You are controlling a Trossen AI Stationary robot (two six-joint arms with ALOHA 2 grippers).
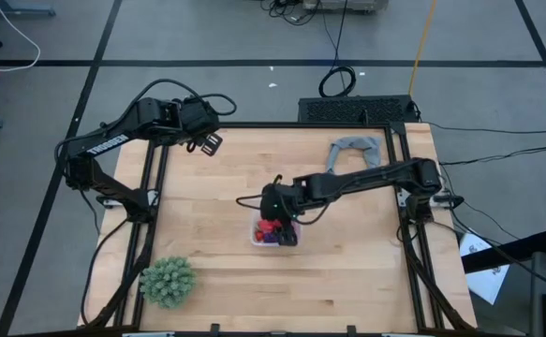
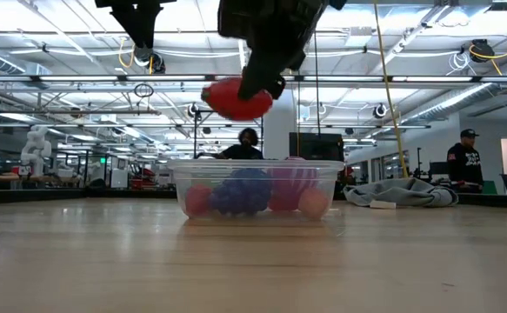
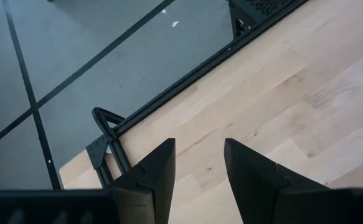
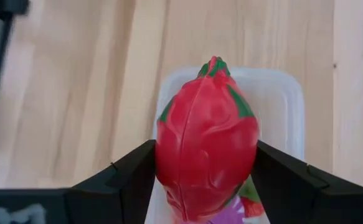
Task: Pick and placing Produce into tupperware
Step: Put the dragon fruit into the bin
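Light wooden table (image 1: 347,271) in a black frame, standing on a grey floor with dark tape lines; behind it, in the low view, a large workshop hall with ceiling lights and people at the far side. Clear tupperware (image 2: 257,187) near the table's middle, holding several pieces of produce: a blue-purple fruit (image 2: 240,193), a magenta fruit (image 2: 292,184) and small reddish ones. Right gripper (image 4: 206,168) held above the tub, its fingers clamped on the two sides of a large red oval fruit (image 4: 207,162) with green markings; the fruit hangs clear over the tub's rim, not touching the contents. Left gripper (image 3: 198,165) at the far left edge of the table, fingers apart with nothing between them, hanging over bare wood beside the frame. Grey cloth (image 1: 355,150) at the far right of the table. Green spiky ball (image 1: 169,281) at the near left corner, well apart from the tub.
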